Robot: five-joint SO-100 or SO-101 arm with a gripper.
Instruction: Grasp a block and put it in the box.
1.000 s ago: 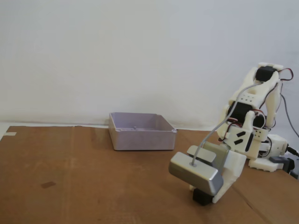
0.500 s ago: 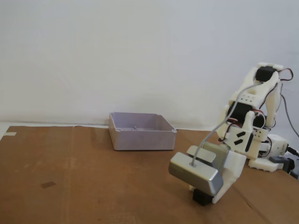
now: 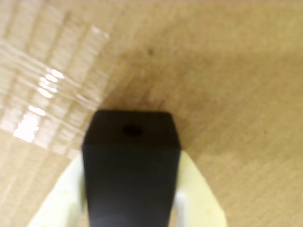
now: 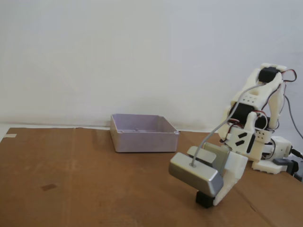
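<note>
The black block [image 3: 131, 156] fills the lower middle of the wrist view, held between two cream fingers [image 3: 199, 194], with a small hole in its top face. In the fixed view the block [image 4: 204, 199] shows just under the silver housing, low over the brown cardboard, right of centre. My gripper [image 4: 207, 197] is shut on it. Whether the block touches the cardboard, I cannot tell. The pale lavender-grey box [image 4: 142, 139] stands open and upright at the back, left of the gripper and well apart from it.
The arm's white base [image 4: 270, 161] with cables sits at the right edge. A strip of glossy tape [image 3: 42, 94] crosses the cardboard left of the block. A small dark mark [image 4: 48, 187] lies on the cardboard at the left. A white wall stands behind.
The wrist and its silver housing have shifted slightly to the left. The block stays between the fingers.
</note>
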